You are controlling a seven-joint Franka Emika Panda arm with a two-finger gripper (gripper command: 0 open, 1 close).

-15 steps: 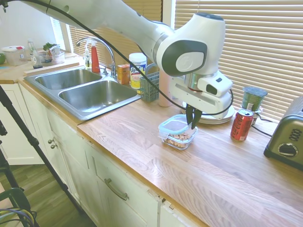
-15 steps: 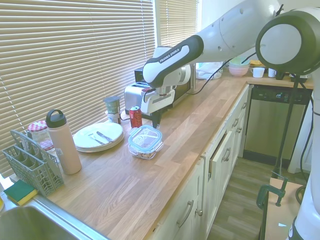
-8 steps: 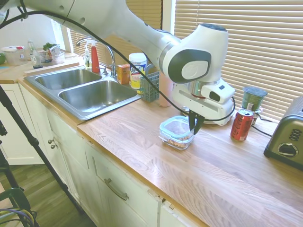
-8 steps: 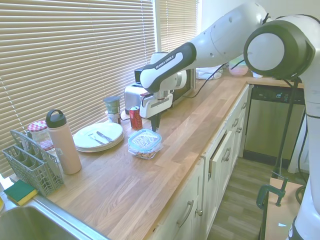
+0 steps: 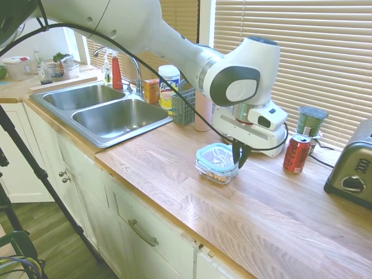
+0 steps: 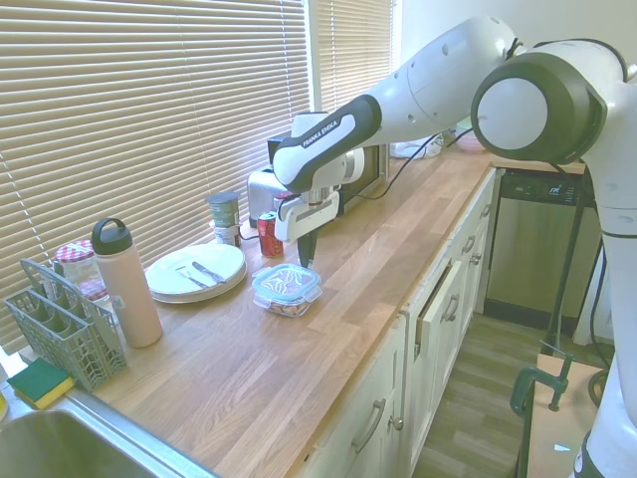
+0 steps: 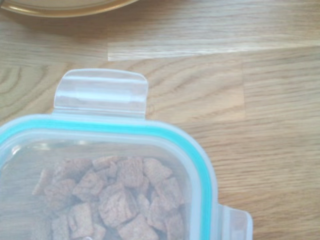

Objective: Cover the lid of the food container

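Observation:
The clear lid (image 5: 214, 156) with its teal rim lies flat on the food container (image 5: 218, 174), a small glass dish of brown cereal on the wooden counter. My gripper (image 5: 239, 159) points straight down at the lid's right edge, fingers close together and pinching that edge. From the other side the lid (image 6: 286, 280) sits level on the container (image 6: 290, 305), with the gripper (image 6: 306, 261) at its far rim. The wrist view shows the lid (image 7: 112, 127) from close by, two snap tabs (image 7: 101, 93) sticking out and cereal (image 7: 120, 195) under the plastic.
Stacked white plates (image 6: 196, 269) with cutlery lie just behind the container. A red can (image 5: 297, 153) and a green-lidded jar (image 5: 311, 121) stand to the right, and a toaster (image 5: 351, 168) stands beyond them. A cutlery basket (image 5: 183, 106) and the sink (image 5: 116, 116) are to the left.
The lid was tilted up over the container a second ago; the gripper has come down and the lid now lies level on the dish.

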